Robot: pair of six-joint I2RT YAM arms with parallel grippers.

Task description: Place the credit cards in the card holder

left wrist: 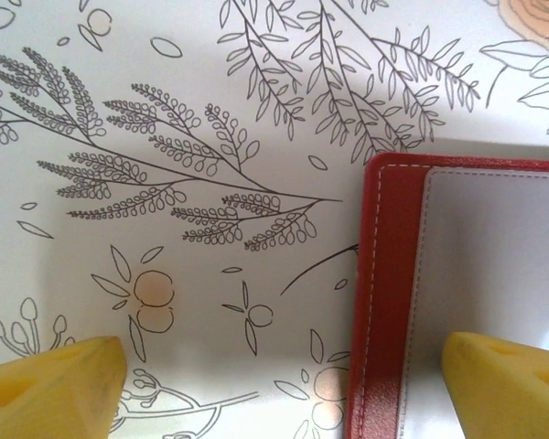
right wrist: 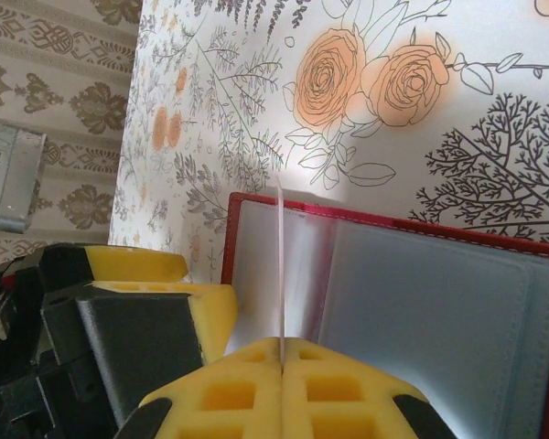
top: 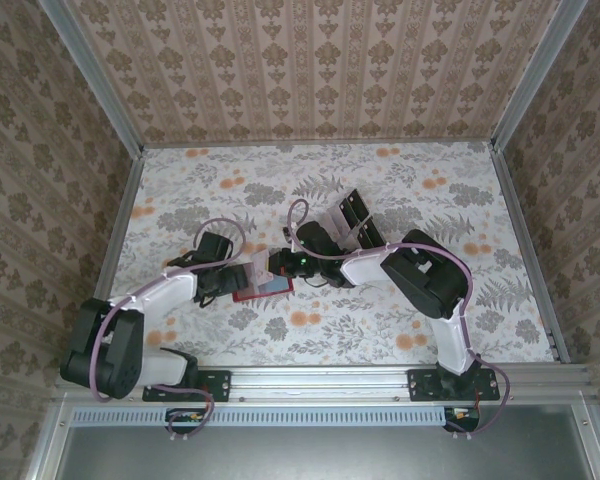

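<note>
One open red leather-like wallet [right wrist: 256, 206]; right gripper [right wrist: 282, 357] pinches one thin pale card [right wrist: 280, 265] above it, left gripper [left wrist: 282, 366] gapes astride its edge; clear tray [top: 352, 220] behind.

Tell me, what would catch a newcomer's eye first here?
The red card holder lies open in the middle of the flowered table, with both arms meeting over it. The right tool pinches a thin credit card on edge over the holder's pale pockets. The left tool stands open, its yellow fingers either side of the holder's red border.
</note>
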